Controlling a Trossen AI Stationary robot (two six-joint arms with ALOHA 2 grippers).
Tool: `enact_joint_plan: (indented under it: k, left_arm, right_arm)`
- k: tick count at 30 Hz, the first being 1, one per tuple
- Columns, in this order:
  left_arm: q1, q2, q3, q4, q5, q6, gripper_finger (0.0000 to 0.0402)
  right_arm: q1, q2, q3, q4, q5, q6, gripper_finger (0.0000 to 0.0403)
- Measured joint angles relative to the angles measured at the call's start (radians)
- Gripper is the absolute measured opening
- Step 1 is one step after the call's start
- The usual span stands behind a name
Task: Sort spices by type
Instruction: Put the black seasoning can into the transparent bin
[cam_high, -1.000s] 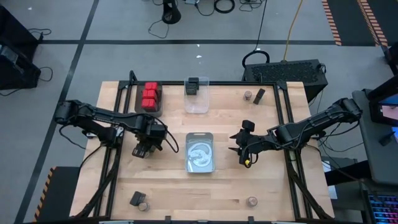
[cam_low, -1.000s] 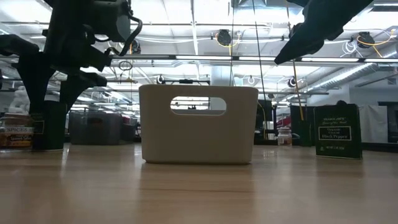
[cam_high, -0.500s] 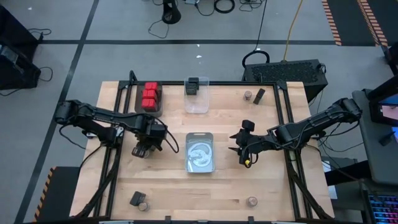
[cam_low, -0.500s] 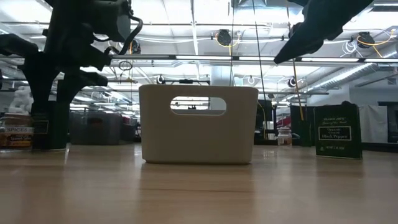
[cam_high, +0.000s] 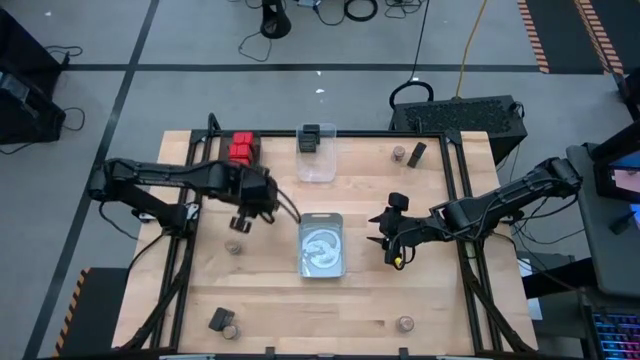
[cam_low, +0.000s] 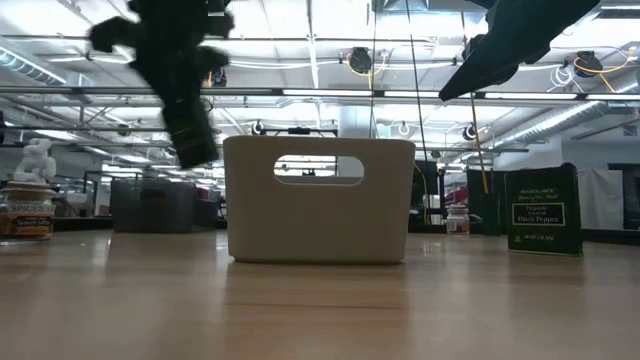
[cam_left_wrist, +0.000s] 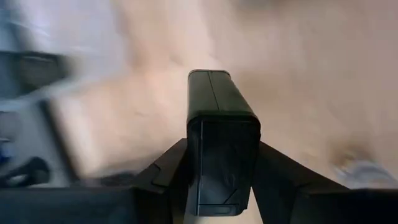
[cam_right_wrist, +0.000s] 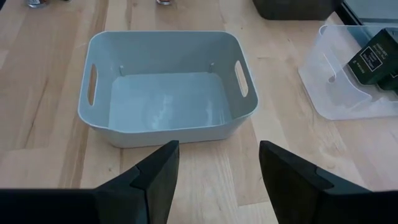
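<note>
Black spice box (cam_left_wrist: 222, 140) clamped in my left jaws (cam_left_wrist: 221, 186), lifted off the tabletop (cam_high: 440, 300).

I gripped it by its sides, upright, so it could go down among its kind; from my hold the clear bin (cam_high: 318, 160) with another black box (cam_high: 310, 137) lay at about two o'clock, the red boxes (cam_high: 241, 148) at twelve, a jar (cam_high: 233, 247) at six. My right jaws (cam_right_wrist: 214, 168) hung open beside the grey tin (cam_right_wrist: 165, 87), waiting.

Black spice box (cam_left_wrist: 222, 143) clamped upright, airborne.
</note>
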Motion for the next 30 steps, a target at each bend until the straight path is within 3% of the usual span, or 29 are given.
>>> enact_joint_plan:
  k: [8, 12, 20, 30]
  left_arm:
    - [0.124, 0.000, 0.117, 0.259, -0.033, 0.125, 0.0143]
    - [0.214, 0.014, 0.120, 0.386, 0.045, 0.126, 0.0143]
    - [0.402, 0.151, 0.123, 0.439, 0.187, 0.162, 0.0143]
    - [0.524, 0.350, 0.318, 0.438, 0.317, 0.181, 0.0143]
  right_arm:
    - [0.000, 0.000, 0.000, -0.001, 0.000, -0.009, 0.0205]
    - [0.000, 0.000, 0.000, -0.002, 0.000, -0.010, 0.0205]
    - [-0.002, 0.000, 0.000, -0.002, 0.002, -0.041, 0.0205]
    - [-0.037, 0.000, 0.000, -0.004, 0.005, -0.098, 0.0205]
